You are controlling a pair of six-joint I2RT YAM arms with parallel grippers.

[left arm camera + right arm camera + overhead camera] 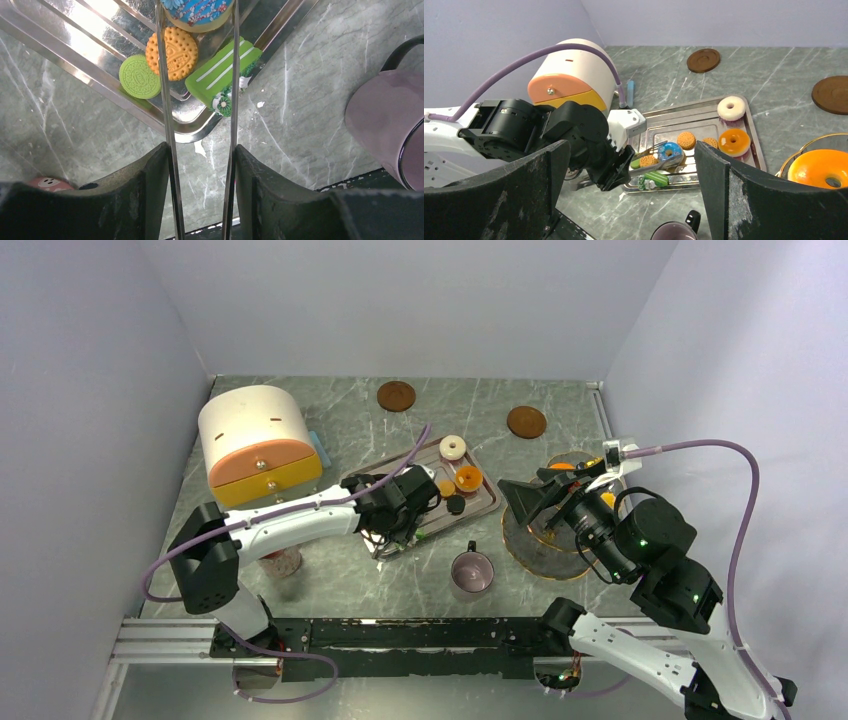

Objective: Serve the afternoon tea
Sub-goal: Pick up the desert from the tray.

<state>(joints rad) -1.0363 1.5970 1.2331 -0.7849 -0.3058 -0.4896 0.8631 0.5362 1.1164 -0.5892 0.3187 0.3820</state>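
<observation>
**Left arm holds tongs at the blue ring; right fingers spread over the glass dish**

In the top view the mug [472, 570] stands upright on the worktop [330, 580], at 5 o'clock of the tray [485, 498] and apart from it. The left arm [300, 515] reaches low from its base at 7 o'clock. Its wrist is over the tray's near corner and hides what lies beneath.

The left wrist view shows that part. The left fingers [150, 195] are closed on thin steel tongs [166, 100]. The two blades run toward 12 o'clock past a green cookie [140, 76], an orange cookie [175, 52] and a green bar [222, 72], up to the blue ring [197, 10] at the picture's top edge.

Only the right wrist view shows the tong tips, one on each side of the blue ring; whether they squeeze it I cannot tell.

Farther along the tray lie a black cookie [455, 504], an orange ring [468, 478] and, at the far end, the cream ring [453, 447].

At 3 o'clock of the tray the right arm [655, 535] is bent at the elbow. The right fingers [525, 502] point toward 9 o'clock, spread wide and holding nothing, above a glass dish [555, 550].
</observation>
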